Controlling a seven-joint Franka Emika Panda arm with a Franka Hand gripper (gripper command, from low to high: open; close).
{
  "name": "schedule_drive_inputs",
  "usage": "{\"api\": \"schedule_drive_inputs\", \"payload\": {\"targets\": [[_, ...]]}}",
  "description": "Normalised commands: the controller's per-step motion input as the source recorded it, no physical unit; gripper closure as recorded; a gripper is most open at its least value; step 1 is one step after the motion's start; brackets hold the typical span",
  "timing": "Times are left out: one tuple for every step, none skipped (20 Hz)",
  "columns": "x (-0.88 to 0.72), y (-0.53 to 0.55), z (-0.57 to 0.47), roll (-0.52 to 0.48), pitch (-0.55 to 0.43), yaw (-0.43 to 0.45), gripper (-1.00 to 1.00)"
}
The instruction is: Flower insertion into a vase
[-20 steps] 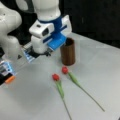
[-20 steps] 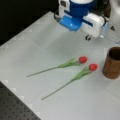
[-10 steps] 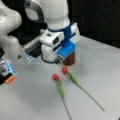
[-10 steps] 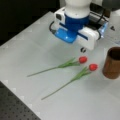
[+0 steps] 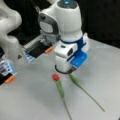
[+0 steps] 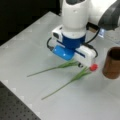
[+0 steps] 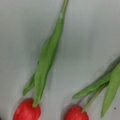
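I see the gripper [image 6: 80,65] low over two red tulips lying on the table [image 6: 30,47]; its jaws are apart. One tulip [image 6: 75,77] lies just beside the vase [image 6: 113,63]; the other tulip [image 6: 58,67] is farther from it. The vase stands upright and apart.

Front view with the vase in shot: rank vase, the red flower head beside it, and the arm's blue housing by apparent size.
1. Vase, though cut off at the edge.
2. Blue housing, close to the vase; it sits nearer the camera, so unsure.
3. Red flower head, clearly smallest.
The claw's fingers are mostly hidden under the arm.
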Motion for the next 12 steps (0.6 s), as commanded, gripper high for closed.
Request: {"api": "schedule_drive_inputs", "payload": {"targets": [[0.17, -0.03, -0.05, -0.024, 0.03, 0.09, -1.0], [0.16, -0.03, -0.03, -0.024, 0.028, 0.09, -1.0], [0.15, -0.03, -0.01, -0.024, 0.025, 0.091, -1.0], [0.15, -0.02, -0.01, -0.049, 0.047, 0.036, -1.0], [0.15, -0.01, -0.03, -0.05, 0.073, 0.02, -1.0], [0.15, 0.0, -0.04, -0.05, 0.079, 0.016, -1.0], [0.15, 0.01, -0.06, -0.057, 0.111, 0.028, -1.0], [0.17, 0.02, -0.1, -0.067, 0.128, 0.034, -1.0], [0.17, 0.02, -0.11, -0.069, 0.128, 0.037, -1.0], [0.19, 0.02, -0.15, -0.068, 0.117, 0.041, -1.0], [0.21, 0.02, -0.18, -0.062, 0.09, 0.056, -1.0], [0.23, 0.02, -0.18, -0.06, 0.075, 0.06, -1.0]]}}
